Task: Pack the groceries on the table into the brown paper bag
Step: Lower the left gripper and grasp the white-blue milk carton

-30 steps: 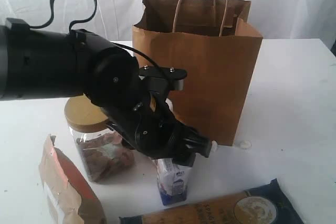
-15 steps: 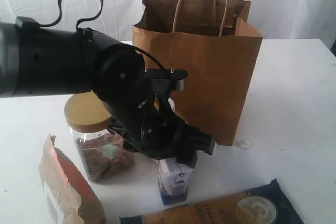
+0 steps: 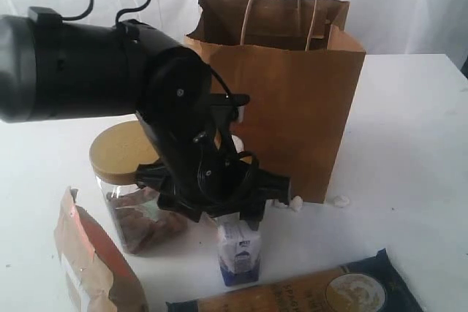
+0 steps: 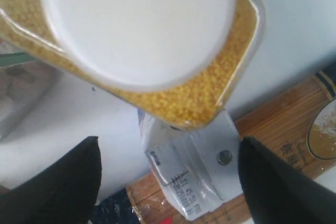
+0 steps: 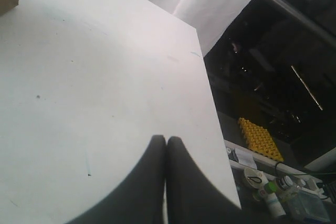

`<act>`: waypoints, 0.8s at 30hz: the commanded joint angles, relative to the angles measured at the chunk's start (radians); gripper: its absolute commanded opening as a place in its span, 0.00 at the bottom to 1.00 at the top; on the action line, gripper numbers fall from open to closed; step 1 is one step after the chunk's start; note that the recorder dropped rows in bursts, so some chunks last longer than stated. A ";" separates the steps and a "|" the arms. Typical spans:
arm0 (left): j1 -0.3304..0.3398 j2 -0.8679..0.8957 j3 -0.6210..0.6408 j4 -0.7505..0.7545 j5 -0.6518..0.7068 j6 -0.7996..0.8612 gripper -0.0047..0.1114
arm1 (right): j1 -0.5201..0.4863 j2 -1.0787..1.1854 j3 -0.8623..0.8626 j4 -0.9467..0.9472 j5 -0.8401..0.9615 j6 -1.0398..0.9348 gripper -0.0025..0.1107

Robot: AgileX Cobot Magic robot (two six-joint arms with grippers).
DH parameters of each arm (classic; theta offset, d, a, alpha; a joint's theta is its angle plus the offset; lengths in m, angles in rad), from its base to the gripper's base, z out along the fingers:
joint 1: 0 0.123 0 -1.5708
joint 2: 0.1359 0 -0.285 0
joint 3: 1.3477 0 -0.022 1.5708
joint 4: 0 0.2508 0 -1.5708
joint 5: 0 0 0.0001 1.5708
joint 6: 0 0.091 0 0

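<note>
Hovering spread, the left gripper (image 4: pixel 169 141) is viewing a bottle (image 4: pixel 137 27) blocked in the exterior view. Right gripper (image 5: pixel 166 141) is pressing together.

bag: brown paper bag (image 3: pixel 292 107), upright at the back of the white table (image 3: pixel 409 144), mouth open, both twisted loop handles standing up.
jar: clear jar with tan lid (image 3: pixel 117 155), upright, brown contents inside.
bottle: yellow white-capped bottle (image 4: pixel 210 98), i look straight down on its round cap; yellow grains fill it.
carton: small white-blue carton (image 3: pixel 238 253), upright, in front of the bag.
pouch: orange-brown pouch (image 3: pixel 91 268), near the jar, top crumpled.
packet: long dark-blue-and-tan packet (image 3: pixel 314 294), lying flat, just in front of the carton.
</note>
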 commanded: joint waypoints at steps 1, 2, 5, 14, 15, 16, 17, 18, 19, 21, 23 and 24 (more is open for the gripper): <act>0.002 0.020 0.005 0.039 0.002 -0.027 0.68 | -0.001 -0.001 0.002 -0.002 -0.008 -0.004 0.02; 0.002 0.020 0.005 0.035 -0.008 -0.027 0.68 | -0.001 -0.001 0.002 -0.002 -0.008 -0.004 0.02; 0.002 0.020 0.005 0.028 -0.024 -0.027 0.68 | -0.001 -0.001 0.002 -0.002 -0.008 0.001 0.02; 0.002 0.020 0.005 -0.057 -0.049 -0.027 0.68 | -0.001 -0.001 0.002 -0.002 -0.008 0.001 0.02; 0.002 0.020 0.005 -0.070 -0.054 -0.024 0.68 | -0.001 -0.001 0.002 -0.002 -0.008 0.001 0.02; 0.002 0.020 0.005 -0.077 -0.056 -0.017 0.68 | -0.001 -0.001 0.002 -0.002 -0.008 0.001 0.02; 0.002 0.020 0.005 -0.079 -0.058 -0.017 0.68 | -0.001 -0.001 0.002 -0.002 -0.008 0.001 0.02; 0.002 0.020 0.005 -0.080 -0.056 -0.017 0.68 | -0.001 -0.001 0.002 -0.002 -0.008 0.001 0.02; 0.002 0.020 0.005 -0.084 -0.051 -0.017 0.68 | -0.001 -0.001 0.002 -0.002 -0.008 0.001 0.02; 0.002 0.020 0.005 -0.097 -0.043 -0.017 0.68 | -0.001 -0.001 0.002 -0.002 -0.008 0.001 0.02; 0.002 0.020 0.005 -0.106 -0.041 -0.008 0.68 | -0.001 -0.001 0.002 -0.002 -0.008 0.001 0.02; 0.002 0.020 0.005 -0.106 -0.041 -0.008 0.68 | -0.001 -0.001 0.002 -0.002 -0.008 0.001 0.02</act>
